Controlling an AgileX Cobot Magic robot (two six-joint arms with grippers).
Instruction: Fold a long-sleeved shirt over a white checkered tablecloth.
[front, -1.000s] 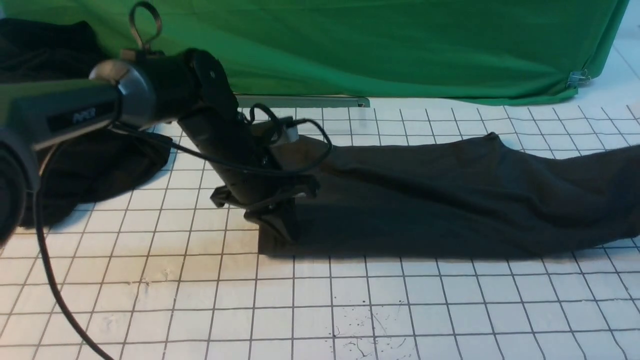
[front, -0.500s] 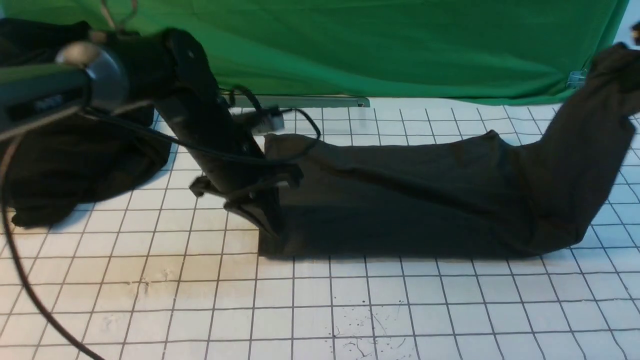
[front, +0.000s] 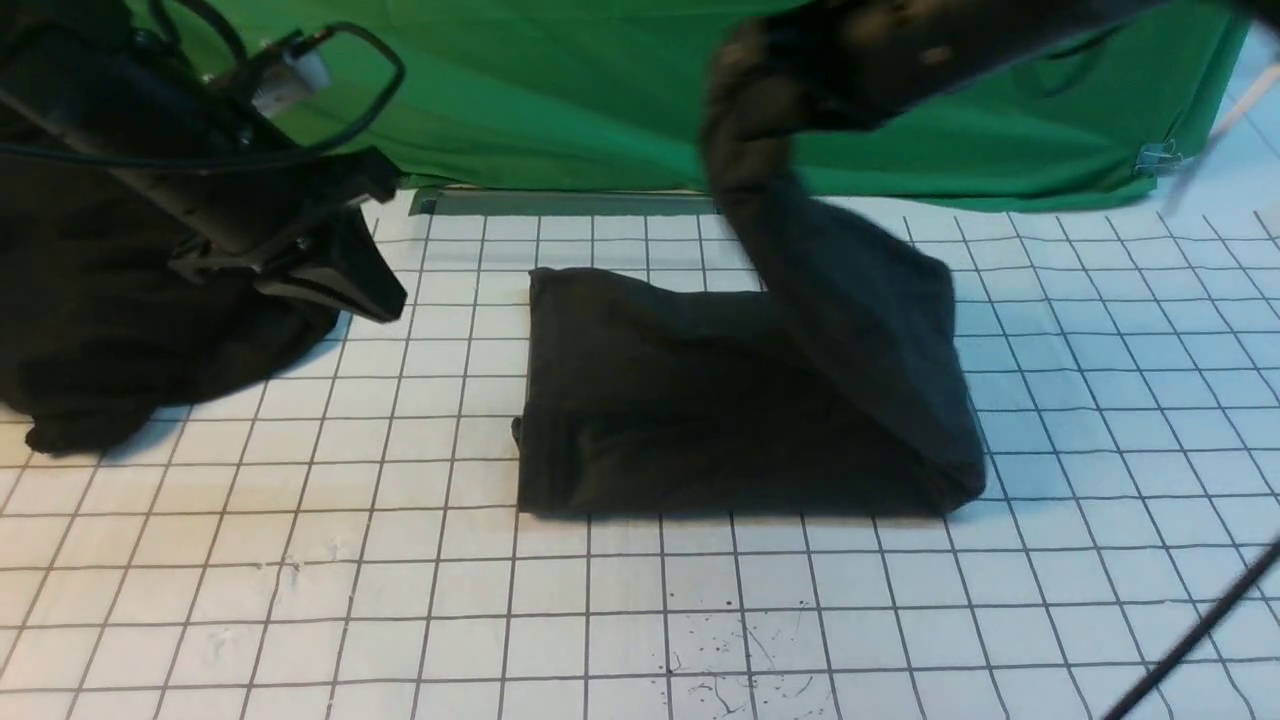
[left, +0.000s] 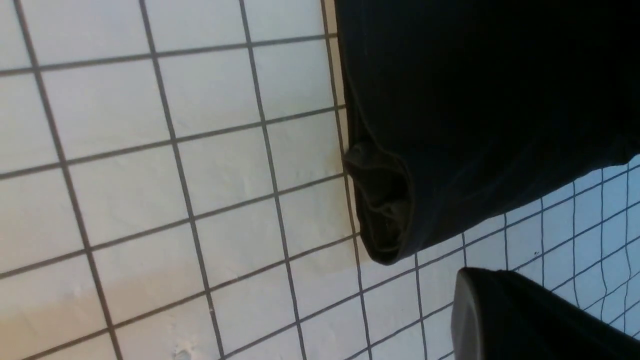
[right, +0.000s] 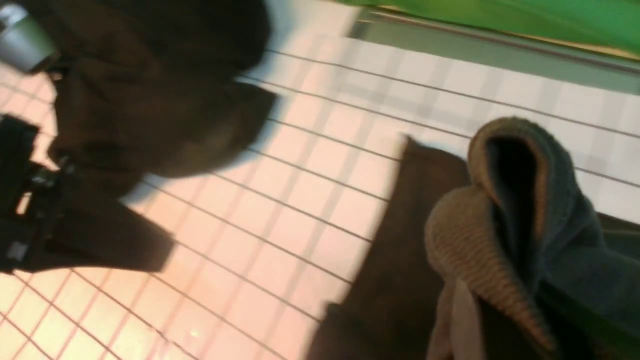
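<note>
The dark charcoal long-sleeved shirt (front: 700, 400) lies as a folded band on the white checkered tablecloth (front: 640, 620). Its right end rises in a steep sheet to my right gripper (front: 750, 90), which is blurred, high over the shirt's middle and shut on that end. The right wrist view shows the ribbed hem (right: 480, 250) bunched at the right gripper (right: 450, 320). My left gripper (front: 380, 300) hangs shut and empty, left of the shirt, above the cloth. In the left wrist view the shirt's left corner (left: 395, 200) lies beyond that gripper's dark finger (left: 467, 310).
A blacker heap of cloth (front: 120, 340) sits at the far left, behind my left arm. A green cloth (front: 600, 90) hangs along the back, with a metal clip (front: 1155, 157) at its right end. A dark cable (front: 1200, 630) crosses the bottom right corner.
My right gripper has lifted the shirt's right end and swung it leftward over the body. My left gripper has drawn up and away to the left from the shirt's left edge.
</note>
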